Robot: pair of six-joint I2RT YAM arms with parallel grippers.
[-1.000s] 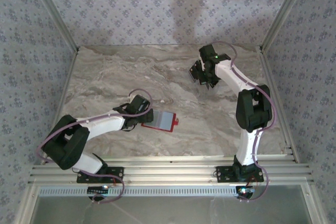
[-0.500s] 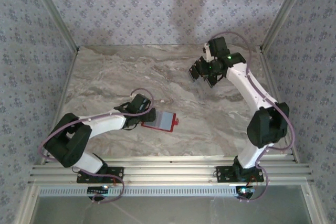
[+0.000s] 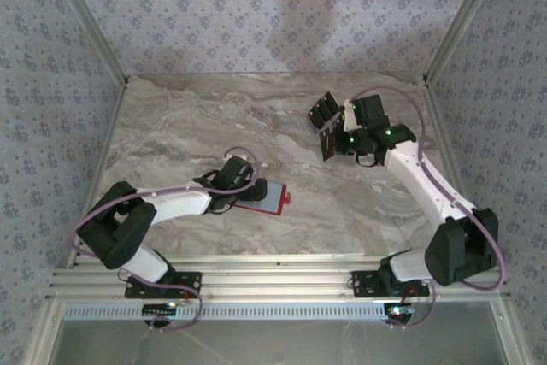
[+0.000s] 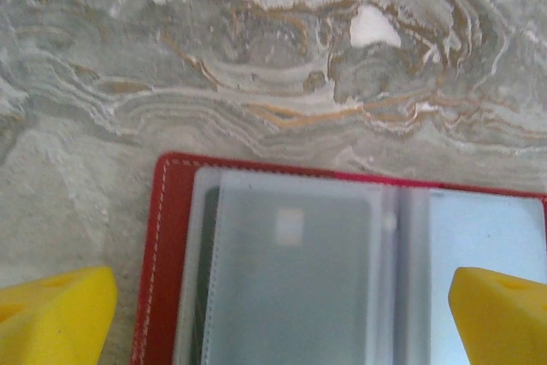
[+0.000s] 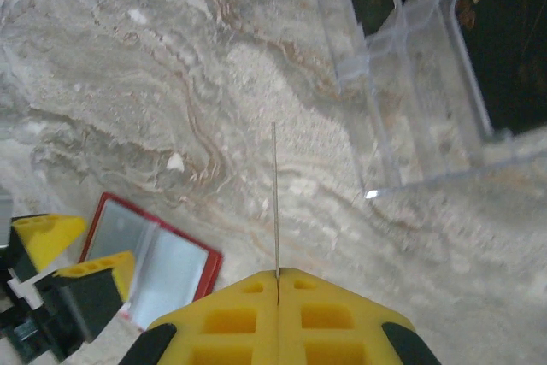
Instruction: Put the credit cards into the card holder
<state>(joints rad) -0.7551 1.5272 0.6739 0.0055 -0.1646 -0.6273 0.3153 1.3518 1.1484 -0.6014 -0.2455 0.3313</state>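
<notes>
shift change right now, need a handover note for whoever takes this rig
Left gripper open, its yellow fingers straddling the opened red folding wallet with pale pockets on the marble table.
Right gripper shut on one thin card, edge-on, held above the table.
More black cards stand in the clear plastic rack.
Done: one card picked. Left: slot it into a pocket, then the others.

A: Where does the top camera sit?
B: High and behind the arm bases (image 3: 162, 284); it tilts down over the marble table (image 3: 171, 126) toward the far wall (image 3: 273, 6).
A: And the wrist cameras?
B: The left hangs close above the open card holder (image 4: 342, 271), facing straight down; the right rides higher over the far right, looking down across the table; all three share that holder.
</notes>
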